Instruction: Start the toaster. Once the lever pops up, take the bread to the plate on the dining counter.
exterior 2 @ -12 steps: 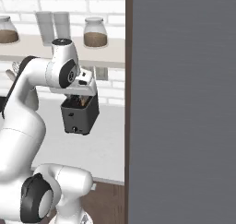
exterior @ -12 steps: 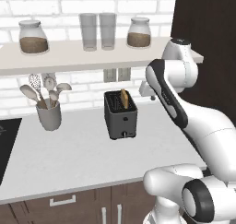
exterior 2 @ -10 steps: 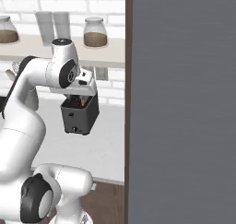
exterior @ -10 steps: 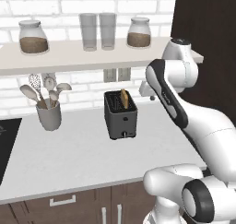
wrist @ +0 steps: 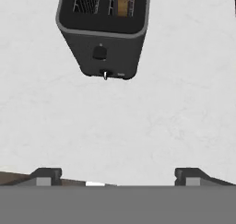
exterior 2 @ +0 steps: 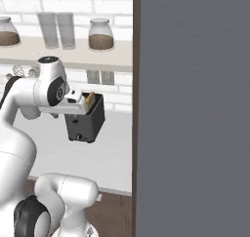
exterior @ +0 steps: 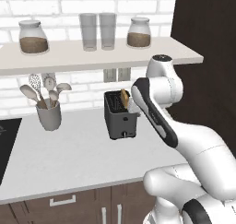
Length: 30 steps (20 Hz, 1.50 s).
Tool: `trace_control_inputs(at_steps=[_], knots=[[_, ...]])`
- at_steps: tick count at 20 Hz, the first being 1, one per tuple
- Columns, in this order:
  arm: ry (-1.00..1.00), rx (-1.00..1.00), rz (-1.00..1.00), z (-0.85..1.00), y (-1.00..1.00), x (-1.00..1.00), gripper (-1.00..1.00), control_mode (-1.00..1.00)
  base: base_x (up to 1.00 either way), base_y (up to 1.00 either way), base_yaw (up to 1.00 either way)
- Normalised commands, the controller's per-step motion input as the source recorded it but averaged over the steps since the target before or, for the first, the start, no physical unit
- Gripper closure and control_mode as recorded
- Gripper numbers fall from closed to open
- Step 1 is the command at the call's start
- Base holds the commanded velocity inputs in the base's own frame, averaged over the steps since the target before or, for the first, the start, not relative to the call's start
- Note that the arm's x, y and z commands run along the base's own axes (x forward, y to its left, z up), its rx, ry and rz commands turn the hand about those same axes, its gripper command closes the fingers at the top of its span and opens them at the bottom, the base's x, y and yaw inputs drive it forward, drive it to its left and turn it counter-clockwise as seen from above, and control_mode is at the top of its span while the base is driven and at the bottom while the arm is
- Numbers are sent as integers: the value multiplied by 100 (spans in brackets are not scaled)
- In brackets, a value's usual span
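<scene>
Left base view: toaster (exterior: 120,119) standing on the white desk (exterior: 69,158), bread (exterior: 124,98) poking up from its slot.

Right base view: bread (exterior 2: 90,98) showing just beyond the wrist.

Hand view: hand (wrist: 117,173) hovering with fingers spread wide, gripping nothing; toaster (wrist: 104,27) sitting ahead of it.

The toaster (exterior: 120,116) is set on the worktop (exterior: 69,158), toward its back near the brick wall. The bread (exterior: 124,97) is stood in its right-hand slot, as seen from the toaster's front. A utensil cup (exterior: 49,114) is placed well to the toaster's left. Above, on a shelf (exterior: 92,56), two jars (exterior: 33,37) are set either side of two glasses (exterior: 97,31)
</scene>
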Motion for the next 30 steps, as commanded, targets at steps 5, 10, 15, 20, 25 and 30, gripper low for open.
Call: trace_control_inputs(at_steps=[5,10,15,20,25,30], knots=[[0,-3,-1,-30,91,43,-100,-100,0,0,0],[0,0,-1,-12,31,72,100,-100,0,0,0],[0,-2,-5,-4,0,21,100,-100,0,0,0],[0,-2,-17,-31,4,3,100,-100,0,0,0],[-1,0,-14,-28,-11,2,100,-100,0,0,0],[-5,0,-7,0,-33,9,100,-100,0,0,0]])
